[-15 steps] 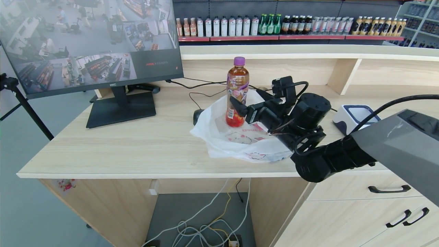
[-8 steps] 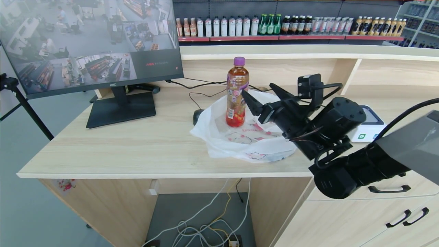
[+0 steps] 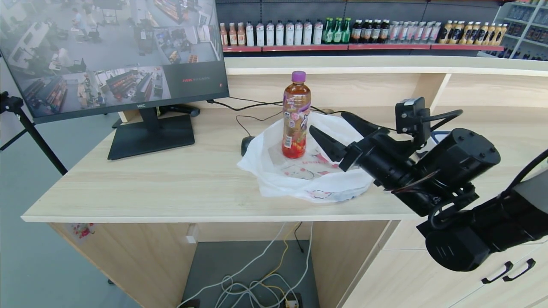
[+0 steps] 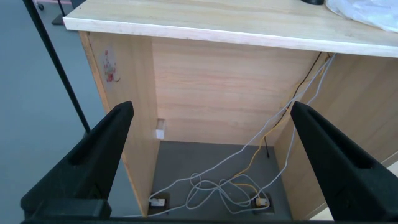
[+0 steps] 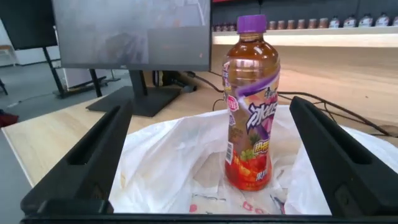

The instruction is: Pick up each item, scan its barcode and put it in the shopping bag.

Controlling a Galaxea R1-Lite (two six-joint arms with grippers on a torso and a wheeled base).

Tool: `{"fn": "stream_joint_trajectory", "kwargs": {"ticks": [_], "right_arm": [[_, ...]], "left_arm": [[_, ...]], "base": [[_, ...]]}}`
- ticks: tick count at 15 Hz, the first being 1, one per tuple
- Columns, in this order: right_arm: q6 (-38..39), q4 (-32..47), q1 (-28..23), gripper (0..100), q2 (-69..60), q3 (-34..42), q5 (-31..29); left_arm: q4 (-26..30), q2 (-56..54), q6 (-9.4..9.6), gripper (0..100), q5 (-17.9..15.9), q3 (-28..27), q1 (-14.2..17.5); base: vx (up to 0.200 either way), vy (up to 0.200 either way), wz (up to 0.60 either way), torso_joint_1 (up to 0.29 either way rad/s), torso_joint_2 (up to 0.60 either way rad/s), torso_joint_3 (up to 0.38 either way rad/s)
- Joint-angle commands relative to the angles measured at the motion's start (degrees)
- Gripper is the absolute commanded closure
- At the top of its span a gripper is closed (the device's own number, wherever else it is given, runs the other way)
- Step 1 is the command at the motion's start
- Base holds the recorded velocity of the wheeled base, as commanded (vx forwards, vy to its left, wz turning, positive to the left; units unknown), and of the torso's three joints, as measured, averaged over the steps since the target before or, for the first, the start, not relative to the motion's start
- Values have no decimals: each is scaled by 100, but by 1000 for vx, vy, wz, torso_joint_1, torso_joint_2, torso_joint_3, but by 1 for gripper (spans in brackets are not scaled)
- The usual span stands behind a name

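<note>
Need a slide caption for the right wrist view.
Open right gripper faces the upright bottle on the white bag.

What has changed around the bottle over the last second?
The right gripper had its fingers at the bottle a second ago. It has since drawn back toward the robot's right and is now open and clear of it. The bottle stayed upright in the same spot on the shopping bag, which has not shifted.

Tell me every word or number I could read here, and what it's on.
Bottle label: large characters, too blurred to read.
Shopping bag: pink print, crumpled, unreadable.
Monitor: brand marks only, on screen and bezel.
No numbers legible.
</note>
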Motion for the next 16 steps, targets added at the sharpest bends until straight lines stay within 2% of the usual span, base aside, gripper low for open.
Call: {"fn": "stream_joint_trajectory", "kwargs": {"ticks": [1, 4, 7, 8, 11, 16], "right_arm": [[-3, -6, -19, 0, -302, 323, 155], [-319, -6, -107, 0, -565, 701, 761], [-557, -6, -388, 0, -864, 1351, 761], [-574, -6, -467, 0, -952, 1369, 629], [-521, -6, -388, 0, -1260, 1905, -830], [-231, -6, -309, 0, -1400, 1958, -935]], "left_arm": [[0, -2, -8, 0, 0, 0, 0], [0, -2, 1, 0, 0, 0, 0], [0, -2, 1, 0, 0, 0, 0], [0, -2, 1, 0, 0, 0, -9], [0, -2, 1, 0, 0, 0, 0], [0, -2, 1, 0, 0, 0, 0]], "base": [[0, 0, 0, 0, 0, 0], [0, 0, 0, 0, 0, 0], [0, 0, 0, 0, 0, 0], [0, 0, 0, 0, 0, 0], [0, 0, 0, 0, 0, 0], [0, 0, 0, 0, 0, 0]]}}
